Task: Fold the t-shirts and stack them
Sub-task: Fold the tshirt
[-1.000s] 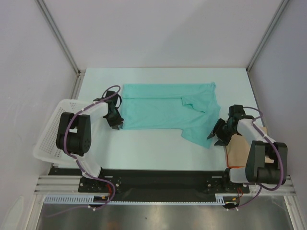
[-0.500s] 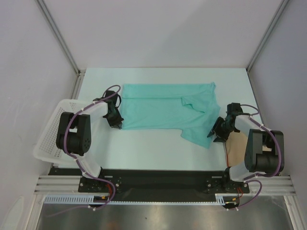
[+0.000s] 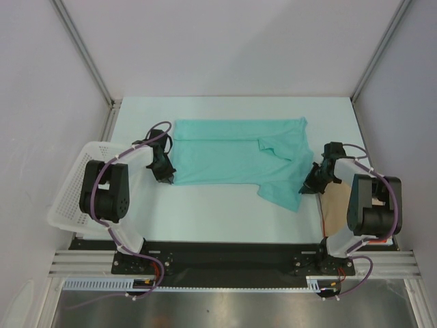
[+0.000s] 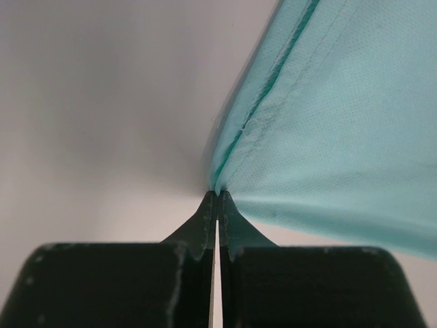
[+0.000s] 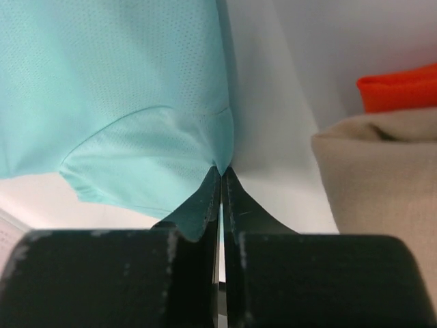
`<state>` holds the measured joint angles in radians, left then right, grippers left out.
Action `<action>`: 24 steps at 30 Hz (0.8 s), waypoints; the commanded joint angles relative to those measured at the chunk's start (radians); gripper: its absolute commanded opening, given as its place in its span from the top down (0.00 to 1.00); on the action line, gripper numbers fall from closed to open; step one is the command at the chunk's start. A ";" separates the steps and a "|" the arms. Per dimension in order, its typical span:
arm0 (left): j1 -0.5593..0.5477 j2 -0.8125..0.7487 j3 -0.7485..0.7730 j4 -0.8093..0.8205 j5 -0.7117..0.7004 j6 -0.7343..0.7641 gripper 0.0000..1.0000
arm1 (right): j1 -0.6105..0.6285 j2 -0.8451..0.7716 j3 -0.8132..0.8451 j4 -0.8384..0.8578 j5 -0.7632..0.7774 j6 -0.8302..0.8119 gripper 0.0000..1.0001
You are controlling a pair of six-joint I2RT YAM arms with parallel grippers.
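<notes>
T-shirt (image 3: 232, 157), mint-green, thin soft knit with stitched hems, lies mid-bench (image 3: 205, 212), its far long side folded inward, sleeve included. The left hand (image 3: 166, 179) pinches its near-left corner and the right hand (image 3: 305, 188) its near-right edge, fingers pressed tight on cloth. Folding looks barely begun; stacking is not yet done.
</notes>
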<state>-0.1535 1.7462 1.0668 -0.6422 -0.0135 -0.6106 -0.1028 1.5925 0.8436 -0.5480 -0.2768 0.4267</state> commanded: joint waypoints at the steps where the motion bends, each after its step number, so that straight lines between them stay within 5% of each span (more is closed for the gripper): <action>1: 0.009 -0.073 -0.031 -0.004 -0.005 -0.031 1.00 | 0.000 -0.103 -0.026 -0.062 0.004 0.020 1.00; 10: 0.009 -0.156 -0.067 -0.054 -0.003 -0.038 1.00 | -0.006 -0.256 -0.043 -0.130 -0.021 0.018 1.00; 24: 0.051 0.183 0.510 -0.232 0.003 -0.028 1.00 | -0.064 0.243 0.569 -0.234 -0.090 -0.028 1.00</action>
<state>-0.1307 1.8492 1.5093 -0.8131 -0.0254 -0.6289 -0.1589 1.7767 1.3197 -0.7315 -0.3382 0.4225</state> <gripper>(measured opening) 0.008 0.012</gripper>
